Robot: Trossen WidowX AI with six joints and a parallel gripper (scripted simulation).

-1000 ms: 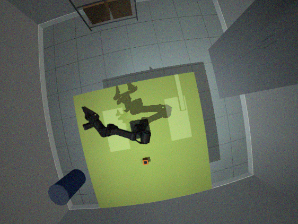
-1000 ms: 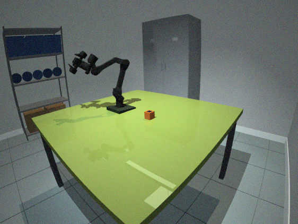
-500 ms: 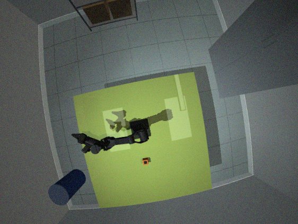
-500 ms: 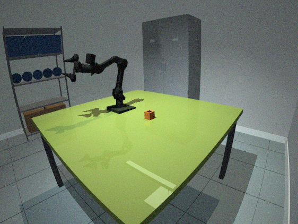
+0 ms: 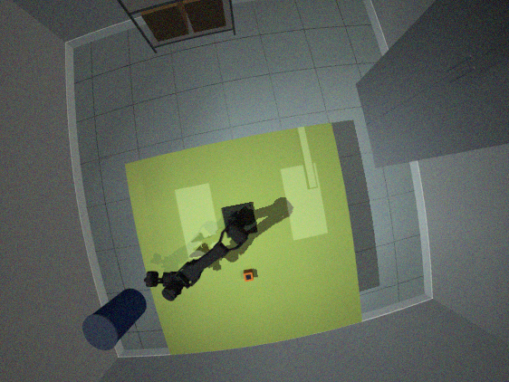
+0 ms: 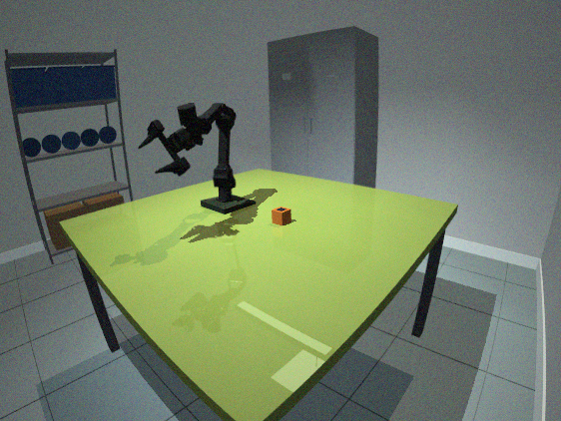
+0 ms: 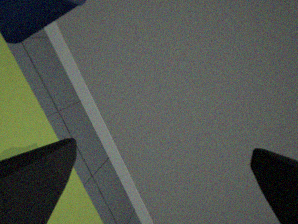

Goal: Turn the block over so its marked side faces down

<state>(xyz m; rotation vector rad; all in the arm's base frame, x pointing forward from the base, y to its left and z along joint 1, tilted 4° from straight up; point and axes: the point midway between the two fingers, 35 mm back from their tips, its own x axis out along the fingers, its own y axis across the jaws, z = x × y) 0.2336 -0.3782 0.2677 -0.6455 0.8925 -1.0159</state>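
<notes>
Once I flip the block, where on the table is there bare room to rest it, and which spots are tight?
Bare green table borders the orange block on every side; the widest free stretch runs toward the near edge and right corner. The one tight spot is the arm's base plate, just left of the block. The open gripper hangs high over the left edge.

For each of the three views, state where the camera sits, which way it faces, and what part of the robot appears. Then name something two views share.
Top: overhead, facing straight down on the green table; the whole arm, its open gripper over the table's edge.
Exterior: beyond a table corner, raised, facing the arm and the cabinet behind; the whole arm shows.
Wrist: behind the gripper, facing floor and wall past the table edge; only two dark fingertips show.
Shared: top and exterior both show the orange block, dark mark up.
</notes>
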